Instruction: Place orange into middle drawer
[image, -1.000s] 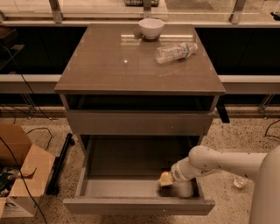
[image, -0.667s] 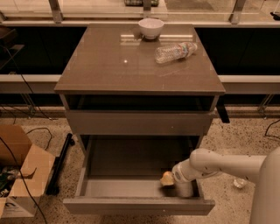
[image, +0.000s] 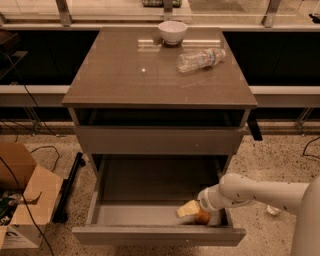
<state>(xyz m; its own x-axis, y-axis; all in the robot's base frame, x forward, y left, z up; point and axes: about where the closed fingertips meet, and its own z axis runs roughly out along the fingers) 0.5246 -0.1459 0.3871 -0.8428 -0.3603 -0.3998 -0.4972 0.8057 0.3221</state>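
Note:
The middle drawer is pulled out wide, a deep grey-brown box with tall sides. My gripper reaches in from the right and is low in the drawer's front right corner. The orange is small and round. It shows right at the gripper's tip, down near the drawer floor and close to the front wall. I cannot tell whether it rests on the floor or is still held. The white arm comes in over the drawer's right side.
On the cabinet top stand a white bowl at the back and a clear plastic bottle lying on its side. A cardboard box and cables lie on the floor to the left.
The gripper has shifted slightly lower and toward the drawer's front, and the orange now shows more plainly at its tip.

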